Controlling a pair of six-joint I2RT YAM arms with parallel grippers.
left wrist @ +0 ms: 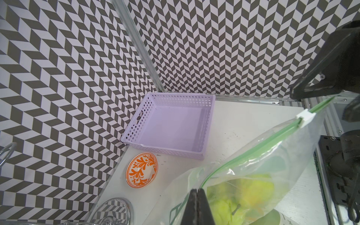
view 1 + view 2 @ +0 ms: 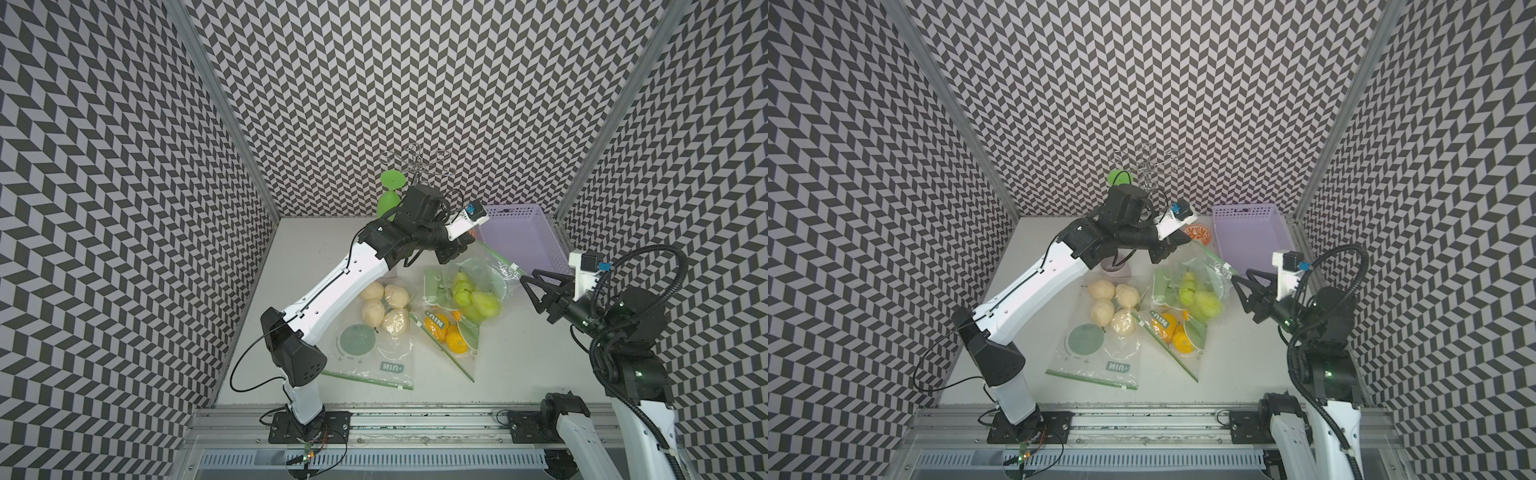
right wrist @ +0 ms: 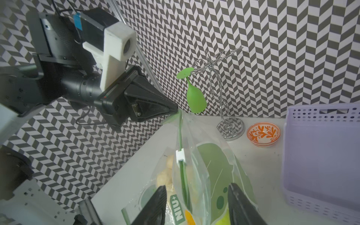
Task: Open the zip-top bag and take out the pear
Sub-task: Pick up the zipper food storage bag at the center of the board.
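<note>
The right gripper (image 3: 196, 187) stands with its jaws apart, straddling the green zip seam of the zip-top bag (image 2: 488, 272) and gripping nothing yet. Just past its fingertips along that seam sits the white slider (image 3: 180, 155). From there the seam's long axis runs up and away to the left gripper (image 3: 175, 110), clamped on the bag's far corner. The green pears (image 2: 478, 301) sag in the bag's belly below, clear of the table (image 2: 519, 357). I judge the slider is the right arm's to take.

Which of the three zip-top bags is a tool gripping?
The green-fruit bag, its zip corner pinched by the left tool; the pale-fruit bag and the orange bag lie flat, untouched.
</note>
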